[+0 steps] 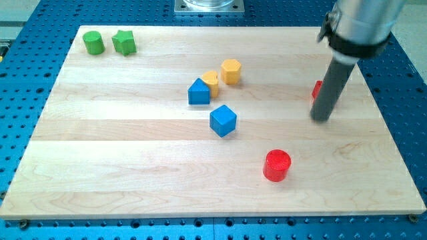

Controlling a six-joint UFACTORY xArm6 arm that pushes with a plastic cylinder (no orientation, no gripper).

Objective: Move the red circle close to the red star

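Moving beside the half-hidden red star (pixel 318 89), my tip (pixel 321 119) — a bare rod, no claw — is well apart from the red circle (pixel 277 165).

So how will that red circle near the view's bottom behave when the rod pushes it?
The short red cylinder block stands flat on its round face, so it probably slides rather than rolls or tips. It looks rigid. An off-centre push may swing it sideways on the smooth wooden board. My tip is up-right of it, apart.
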